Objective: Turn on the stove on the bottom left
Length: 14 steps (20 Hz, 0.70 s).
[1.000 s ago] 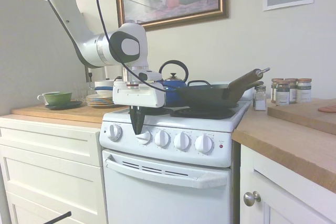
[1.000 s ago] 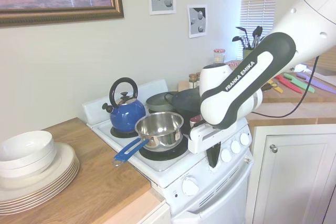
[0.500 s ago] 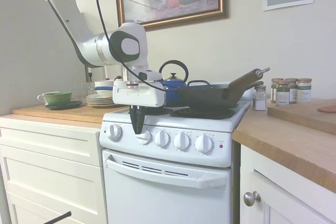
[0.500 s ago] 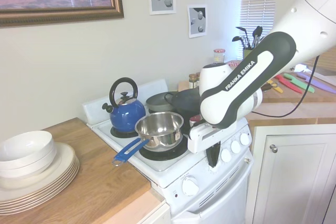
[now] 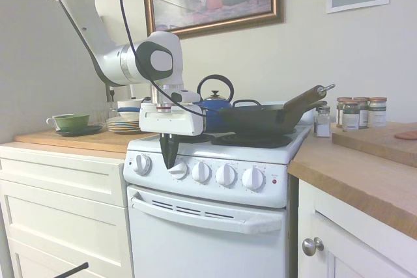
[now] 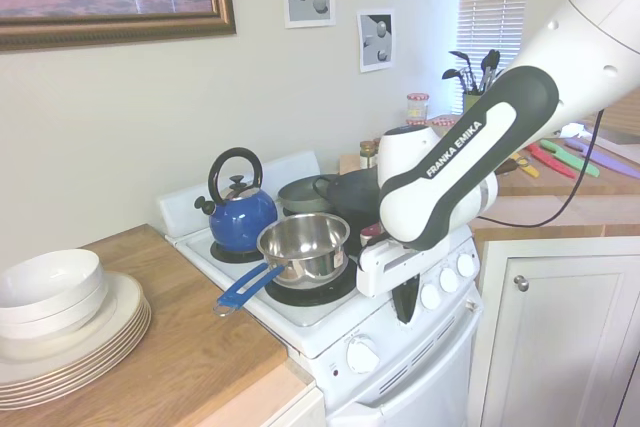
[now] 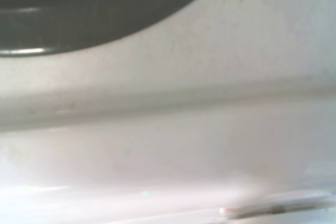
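Observation:
The white stove (image 5: 215, 226) has a row of round knobs on its front panel and a small red light (image 5: 274, 181). My gripper (image 5: 169, 159) points straight down in front of that panel. Its dark fingers (image 5: 168, 148) form one narrow wedge, shut with nothing between them. The tips sit at the upper left edge of the second knob from the left (image 5: 178, 171), between it and the leftmost knob (image 5: 142, 164). In the second exterior view my gripper (image 6: 405, 305) hides that second knob. The wrist view is a blur of the white stove top (image 7: 210, 103) and a dark burner edge (image 7: 79, 14).
On the burners stand a blue kettle (image 6: 238, 217), a steel saucepan with a blue handle (image 6: 303, 247) and a dark frying pan (image 5: 260, 120). Stacked plates (image 6: 60, 332) sit on the wooden counter. Spice jars (image 5: 357, 112) stand on the other counter. The oven-door handle (image 5: 205, 215) juts out below the knobs.
My gripper has stayed in place at the knob panel. The pots and kettle have not moved.

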Each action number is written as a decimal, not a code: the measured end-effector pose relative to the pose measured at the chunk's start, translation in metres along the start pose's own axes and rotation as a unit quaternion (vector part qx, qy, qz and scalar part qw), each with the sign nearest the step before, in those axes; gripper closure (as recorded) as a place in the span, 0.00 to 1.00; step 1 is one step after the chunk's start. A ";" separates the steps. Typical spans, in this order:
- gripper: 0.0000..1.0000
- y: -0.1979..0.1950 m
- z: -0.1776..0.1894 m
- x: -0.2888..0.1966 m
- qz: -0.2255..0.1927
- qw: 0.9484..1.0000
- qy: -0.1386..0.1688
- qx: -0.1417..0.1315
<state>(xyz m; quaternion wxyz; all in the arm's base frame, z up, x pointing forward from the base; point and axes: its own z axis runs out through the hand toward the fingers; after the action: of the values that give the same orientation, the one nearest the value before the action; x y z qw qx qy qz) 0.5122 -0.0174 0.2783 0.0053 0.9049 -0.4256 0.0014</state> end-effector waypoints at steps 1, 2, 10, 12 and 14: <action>1.00 0.000 0.001 0.000 0.001 1.000 0.000 -0.001; 1.00 0.000 0.002 0.000 0.001 1.000 0.000 -0.002; 1.00 -0.002 0.007 -0.004 0.000 1.000 0.011 -0.019; 1.00 -0.003 0.012 -0.006 0.000 0.999 0.016 -0.029; 1.00 -0.004 0.018 -0.007 -0.001 0.999 0.020 -0.036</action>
<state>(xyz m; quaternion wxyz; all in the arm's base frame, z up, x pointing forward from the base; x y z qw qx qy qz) 0.5104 -0.0095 0.2606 0.0461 0.9042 -0.4245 0.0040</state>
